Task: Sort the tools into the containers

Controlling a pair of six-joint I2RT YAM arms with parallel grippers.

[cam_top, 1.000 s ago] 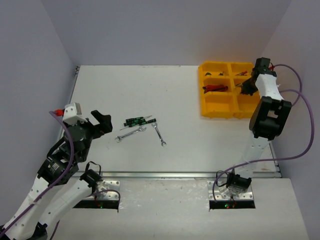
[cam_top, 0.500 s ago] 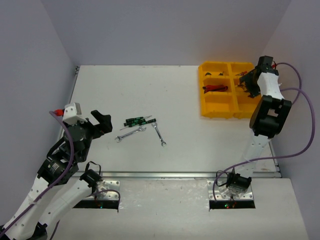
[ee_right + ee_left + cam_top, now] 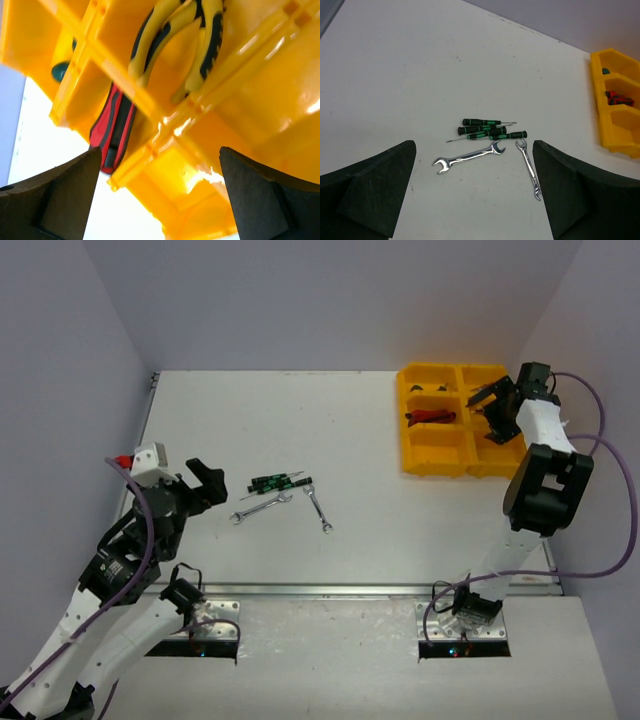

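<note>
Several green-handled screwdrivers (image 3: 278,483) (image 3: 487,129) lie bunched on the white table. Just below them are two silver wrenches (image 3: 262,508) (image 3: 318,508), which the left wrist view shows as a flat one (image 3: 469,157) and a steeper one (image 3: 529,167). My left gripper (image 3: 205,485) (image 3: 475,192) hangs open, to their left and above the table. The yellow tray (image 3: 412,455) (image 3: 200,150) sits at the far right. Red-and-black cutters (image 3: 430,418) (image 3: 112,127) lie in its middle-left compartment. Yellow-handled pliers (image 3: 175,35) lie in the compartment beside it. My right gripper (image 3: 495,412) (image 3: 160,195) is open over the tray's right column, holding nothing.
A dark green object (image 3: 61,70) shows in the tray's far-left compartment. The tray's near edge (image 3: 615,135) shows at the right of the left wrist view. Grey walls enclose the table on three sides.
My right gripper went from shut to open and drew back to the right. My left arm shifted slightly.
</note>
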